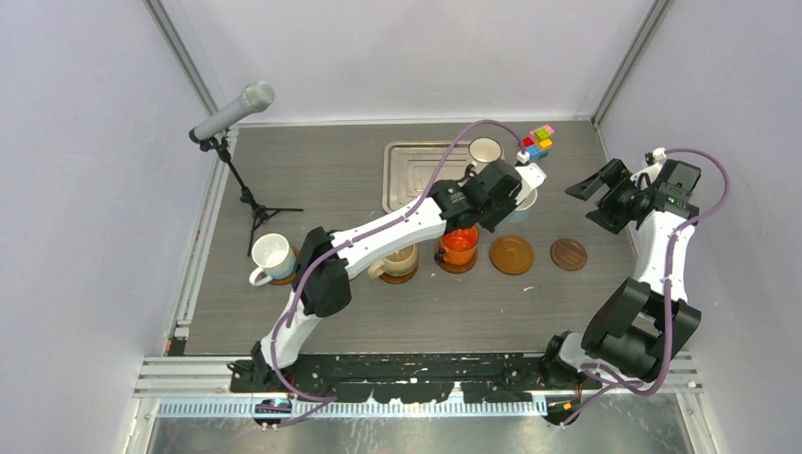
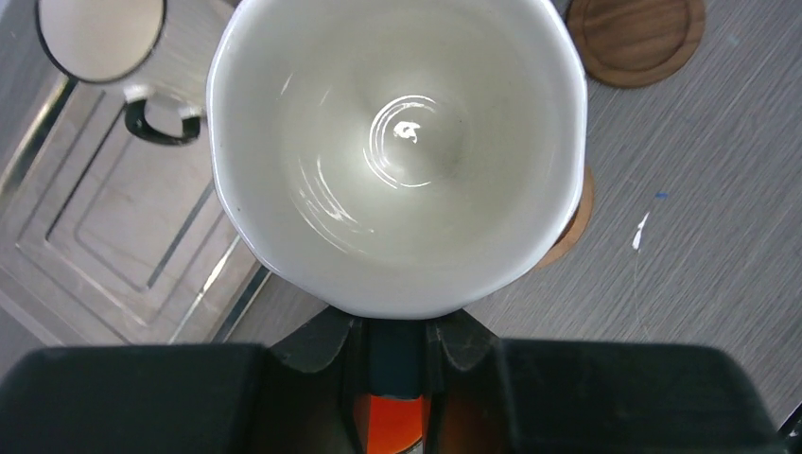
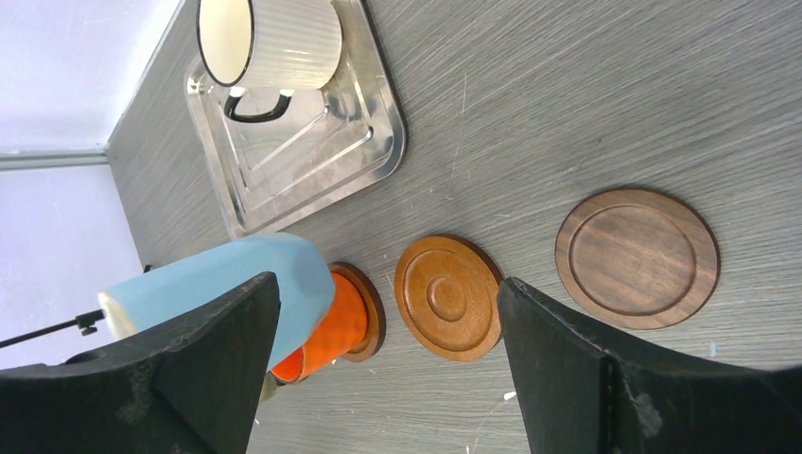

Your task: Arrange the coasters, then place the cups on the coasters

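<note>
Left gripper (image 2: 396, 342) is pinching the light blue cup (image 2: 397, 151) by its handle, evidently for the bare coaster (image 1: 512, 254) right of centre. Right gripper (image 1: 588, 201) is waiting open, empty.

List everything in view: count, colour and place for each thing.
coasters: four seen, brown, near row; three under cups.
dark coaster: one, darker brown, row's right end.
white cup: one, white, row's left end.
beige cup: one, beige, mid-row.
orange cup: one, orange, right of beige.
light blue cup: one, light blue, held above the table.
cream cup: one, cream, dark rim, on tray.
tray: one, silver, far centre.
blocks: several, multicoloured, far right.
microphone: one, grey, black tripod, far left.
left gripper: black, shut on the light blue cup.
right gripper: black, open, empty, right side.
</note>
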Action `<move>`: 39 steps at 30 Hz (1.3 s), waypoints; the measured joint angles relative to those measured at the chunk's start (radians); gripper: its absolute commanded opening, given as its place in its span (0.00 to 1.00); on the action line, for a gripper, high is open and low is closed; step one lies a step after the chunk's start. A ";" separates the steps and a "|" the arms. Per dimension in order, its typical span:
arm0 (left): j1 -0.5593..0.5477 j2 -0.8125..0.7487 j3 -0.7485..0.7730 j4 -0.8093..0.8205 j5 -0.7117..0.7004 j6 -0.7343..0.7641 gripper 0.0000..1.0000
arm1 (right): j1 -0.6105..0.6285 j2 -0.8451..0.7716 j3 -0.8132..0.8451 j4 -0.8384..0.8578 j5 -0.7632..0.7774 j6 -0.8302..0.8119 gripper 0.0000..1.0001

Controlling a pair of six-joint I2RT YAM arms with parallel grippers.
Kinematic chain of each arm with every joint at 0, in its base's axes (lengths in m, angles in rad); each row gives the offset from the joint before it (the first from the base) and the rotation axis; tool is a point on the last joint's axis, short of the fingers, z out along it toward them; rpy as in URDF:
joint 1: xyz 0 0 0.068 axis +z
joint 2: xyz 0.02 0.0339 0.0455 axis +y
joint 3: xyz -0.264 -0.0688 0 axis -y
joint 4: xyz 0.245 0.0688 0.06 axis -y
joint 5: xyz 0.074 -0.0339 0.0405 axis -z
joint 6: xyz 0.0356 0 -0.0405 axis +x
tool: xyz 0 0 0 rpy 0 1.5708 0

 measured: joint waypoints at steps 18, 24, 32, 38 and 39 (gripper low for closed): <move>-0.033 0.036 -0.096 -0.026 0.052 -0.061 0.00 | 0.000 0.017 0.000 0.000 -0.036 -0.002 0.89; -0.035 0.095 -0.076 -0.029 0.078 -0.082 0.00 | 0.000 0.021 0.000 -0.007 -0.042 -0.017 0.89; -0.035 0.141 -0.040 -0.035 0.092 -0.093 0.00 | 0.000 0.021 0.000 -0.025 -0.044 -0.029 0.89; -0.036 0.143 -0.031 -0.035 0.105 -0.100 0.00 | 0.000 0.026 0.000 -0.030 -0.045 -0.030 0.89; -0.036 0.143 -0.030 -0.035 0.106 -0.103 0.00 | 0.000 0.027 0.000 -0.031 -0.045 -0.030 0.89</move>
